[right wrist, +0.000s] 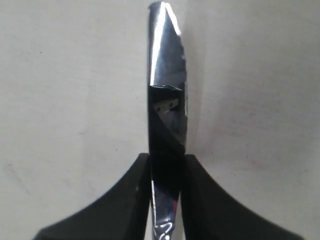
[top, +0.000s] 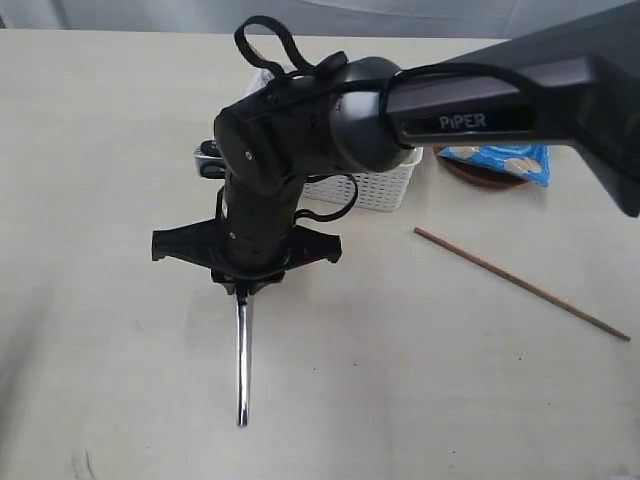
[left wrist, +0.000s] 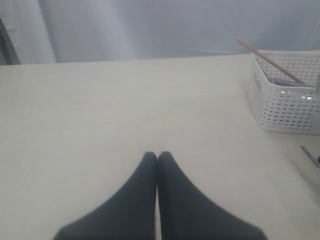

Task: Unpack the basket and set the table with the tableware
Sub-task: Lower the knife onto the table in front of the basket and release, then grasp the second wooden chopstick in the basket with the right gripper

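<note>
The right gripper pinches the silver knife over the table; the left gripper is closed on nothing.

In the exterior view the right arm reaches across to the middle. Its jaws are narrow and clamp the knife near its middle, with one part running from the gripper toward six o'clock; I cannot tell whether it touches the tabletop. The white basket stands at one o'clock from the gripper, partly hidden by the arm. At three o'clock of the basket a blue chip bag lies on the dark brown plate. One chopstick lies flat on the table at three o'clock of the knife, well apart. The left wrist view shows the left fingers pressed together above bare tabletop, and a second chopstick leaning out of the basket.
</note>
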Tool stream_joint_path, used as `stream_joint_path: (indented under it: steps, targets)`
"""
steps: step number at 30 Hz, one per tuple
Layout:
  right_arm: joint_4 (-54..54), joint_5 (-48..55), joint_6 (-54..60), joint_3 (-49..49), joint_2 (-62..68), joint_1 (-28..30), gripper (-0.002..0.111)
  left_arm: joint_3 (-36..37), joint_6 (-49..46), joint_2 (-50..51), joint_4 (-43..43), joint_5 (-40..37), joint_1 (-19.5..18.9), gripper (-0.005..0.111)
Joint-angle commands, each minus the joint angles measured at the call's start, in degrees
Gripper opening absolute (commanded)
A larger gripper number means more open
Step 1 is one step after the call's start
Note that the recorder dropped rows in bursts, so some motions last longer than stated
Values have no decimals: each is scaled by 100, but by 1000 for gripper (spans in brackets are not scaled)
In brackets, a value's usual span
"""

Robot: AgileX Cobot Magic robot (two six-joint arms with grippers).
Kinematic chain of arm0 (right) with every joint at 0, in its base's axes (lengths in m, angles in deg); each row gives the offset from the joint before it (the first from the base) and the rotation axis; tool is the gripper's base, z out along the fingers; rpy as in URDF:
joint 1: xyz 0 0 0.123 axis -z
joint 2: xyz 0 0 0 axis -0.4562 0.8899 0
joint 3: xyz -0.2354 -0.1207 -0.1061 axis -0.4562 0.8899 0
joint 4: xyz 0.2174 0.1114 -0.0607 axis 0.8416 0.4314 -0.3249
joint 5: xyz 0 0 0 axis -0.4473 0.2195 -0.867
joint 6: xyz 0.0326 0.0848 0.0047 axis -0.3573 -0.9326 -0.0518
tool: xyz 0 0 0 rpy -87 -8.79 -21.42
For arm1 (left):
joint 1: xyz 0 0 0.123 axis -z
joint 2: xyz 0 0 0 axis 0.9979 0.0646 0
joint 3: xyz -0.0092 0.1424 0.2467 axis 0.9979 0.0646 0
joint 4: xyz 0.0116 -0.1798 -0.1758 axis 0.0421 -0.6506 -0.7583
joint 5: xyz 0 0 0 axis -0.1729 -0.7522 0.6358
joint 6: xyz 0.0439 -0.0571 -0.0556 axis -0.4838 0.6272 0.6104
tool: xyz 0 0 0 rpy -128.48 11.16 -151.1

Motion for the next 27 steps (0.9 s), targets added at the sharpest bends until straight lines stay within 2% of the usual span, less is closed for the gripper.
stream_joint_path:
  steps: [1,4,5,14,20,24,27]
  targets:
    - [-10,-200,-225,-1,-3,52,18,11,0,-21,-15,18,43,0]
    - [-10,-200,-256,-1,-3,52,40,11,0,-21,-15,18,43,0]
    - [-10,-200,-256,-1,-3,52,44,11,0,-21,-15,18,43,0]
    - [-417,171,-185,-299,-67,52,45,11,0,-21,-15,18,43,0]
    - [-1596,1650,-136,-1424,-211,104,43,11,0,-21,-15,18,43,0]
    - [-1650,2376,420,-2397,-212,427,43,11,0,-21,-15,18,43,0]
    - [-1650,2505,558,-2942,-190,774,43,11,0,-21,-15,18,43,0]
